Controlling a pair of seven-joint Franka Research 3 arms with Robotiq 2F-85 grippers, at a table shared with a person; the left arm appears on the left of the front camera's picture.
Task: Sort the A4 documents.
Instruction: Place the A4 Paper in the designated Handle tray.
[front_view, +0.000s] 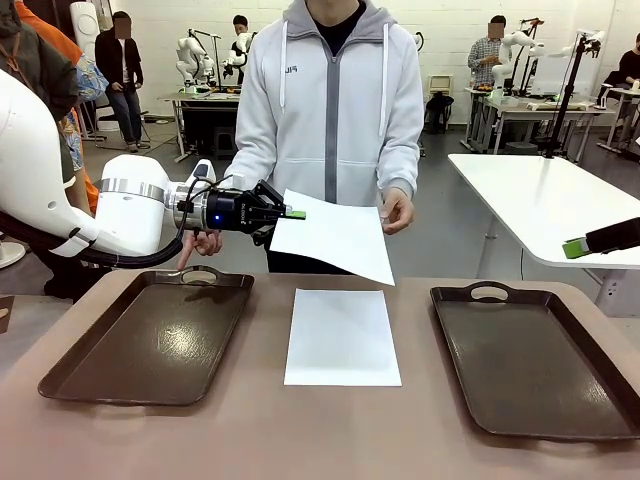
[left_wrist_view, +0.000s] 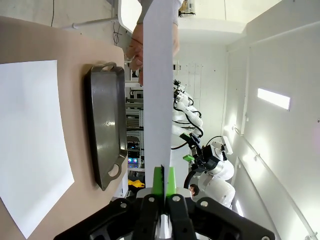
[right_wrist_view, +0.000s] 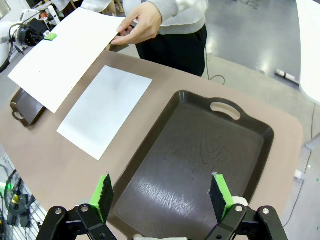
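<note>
Pinching the raised sheet (front_view: 335, 235) by its left edge, the left gripper (front_view: 285, 213) is clamped on it while the person's hand (front_view: 397, 212) holds the right edge. The sheet's long axis runs front-back, with the left tray (front_view: 150, 340) below-left of the grip. Over the right tray (right_wrist_view: 200, 150) the right gripper (right_wrist_view: 161, 190) hangs wide and empty, a second sheet (front_view: 342, 335) lies flat between the trays, and I can't tell if the raised one is single.

Left tray (front_view: 150, 340): lying flat on the brown table (front_view: 300, 430), its handle pointing toward the far side.
Right tray (front_view: 530, 360): sitting on the same table, well apart from the first.
Person (front_view: 335, 140): standing at the far edge, wearing a grey zip hoodie (front_view: 290, 110).
White table (front_view: 545, 195): standing behind, at picture right.
</note>
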